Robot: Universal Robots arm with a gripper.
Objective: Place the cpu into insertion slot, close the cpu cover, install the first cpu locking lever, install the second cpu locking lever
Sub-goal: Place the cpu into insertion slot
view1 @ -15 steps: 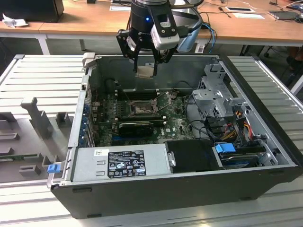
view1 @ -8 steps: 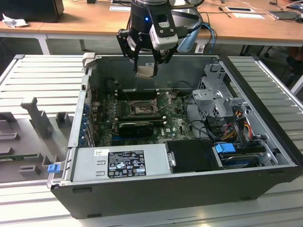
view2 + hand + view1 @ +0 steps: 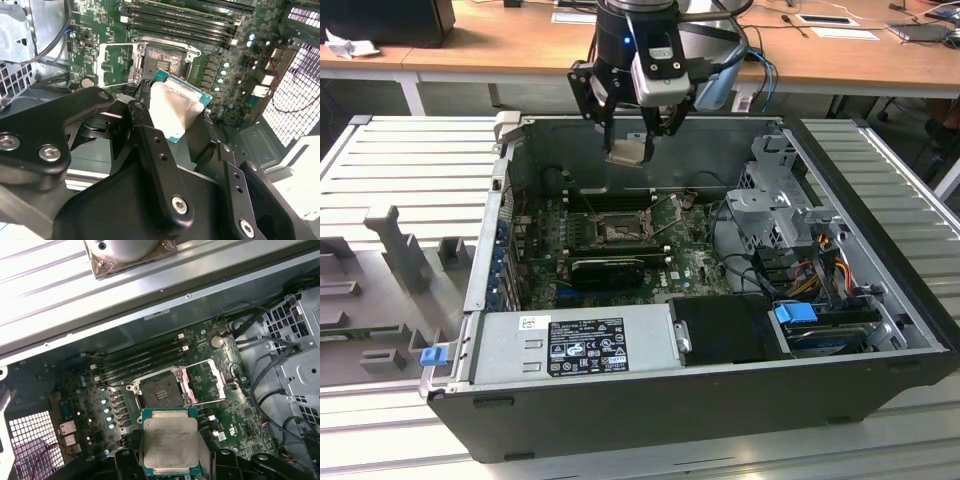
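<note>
- the open computer case [image 3: 700, 400] lies on its side on a ribbed grey table [image 3: 410, 160], its interior facing up.
- the green motherboard [image 3: 690, 265] covers the case floor. a black card [image 3: 608, 266] sits on it, and a metal drive cage [image 3: 775, 200] stands toward the exterior view's right.
- a grey power supply [image 3: 570, 345] sits along the near wall of the case in the exterior view.
- the gripper [image 3: 632, 140] hangs above the case, well clear of the board. its black fingers [image 3: 150, 145] are pinched on opposite edges of the cpu.
- four dark memory sticks [image 3: 145, 360] run in a row just beside the socket.
- the cpu cover [image 3: 219, 379] is swung open and lies to one side of the socket, hinged at its edge. green board shows through its square cut-out.
- the insertion slot [image 3: 161, 389] is bare, with its dark pinned centre uncovered.
- the cpu [image 3: 170, 442] is held in the air, silver face up in the first wrist view with a green rim around it. it is not touching the socket and sits offset to one side of it in both wrist views.
</note>
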